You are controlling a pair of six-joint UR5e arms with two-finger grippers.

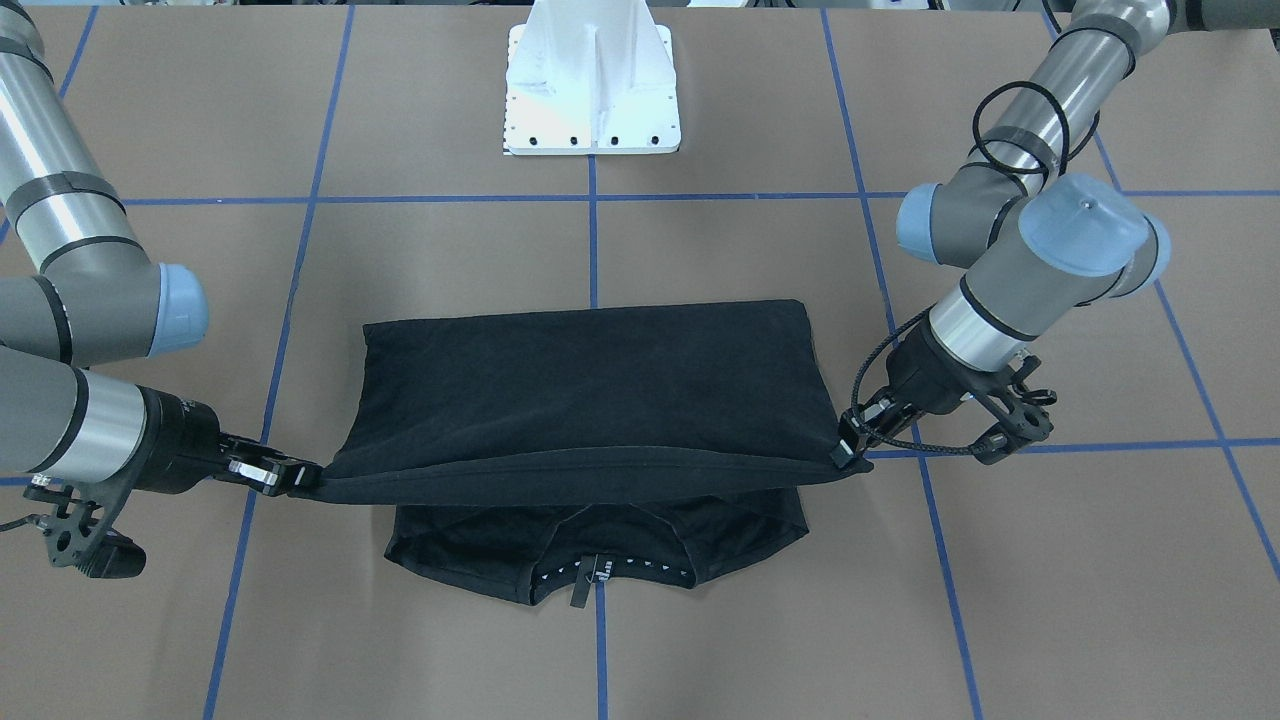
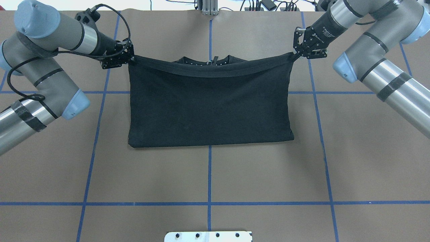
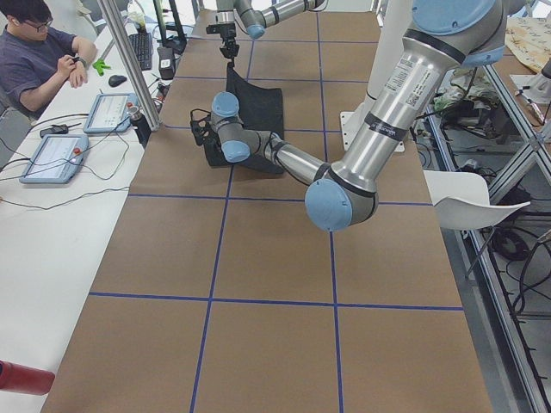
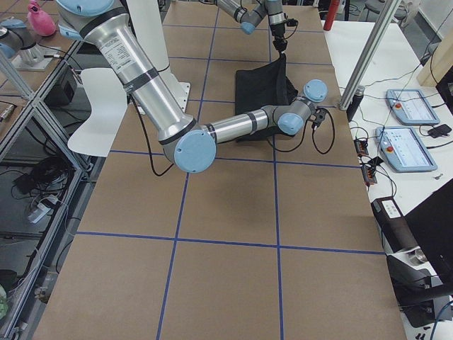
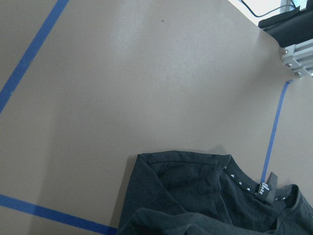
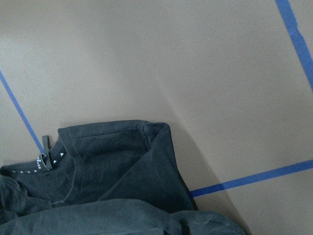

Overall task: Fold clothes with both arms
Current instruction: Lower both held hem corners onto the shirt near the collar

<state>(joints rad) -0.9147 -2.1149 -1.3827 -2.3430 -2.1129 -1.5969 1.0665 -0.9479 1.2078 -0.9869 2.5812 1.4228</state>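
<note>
The black T-shirt [image 1: 600, 390] [image 2: 208, 107] lies on the brown table, plain side up and doubled over. Its hem edge is stretched taut between both grippers, raised over the collar end [image 1: 585, 580] [image 2: 210, 62]. My left gripper [image 2: 129, 58] [image 1: 845, 455] is shut on one hem corner. The other corner is held by my right gripper [image 2: 297, 53] [image 1: 300, 478], which is also shut. The wrist views look down on the T-shirt's collar end [image 5: 195, 196] [image 6: 112, 166] lying flat with its neck label; neither shows the fingers. The logo is hidden.
The white base plate [image 1: 592, 90] [image 2: 208, 236] sits at the robot's side of the table. Blue tape lines [image 2: 210, 174] grid the surface. A person [image 3: 34, 52] sits at a side desk with tablets [image 3: 52, 159] [image 4: 403, 106]. The robot's white body [image 3: 473, 206] stands behind the plate.
</note>
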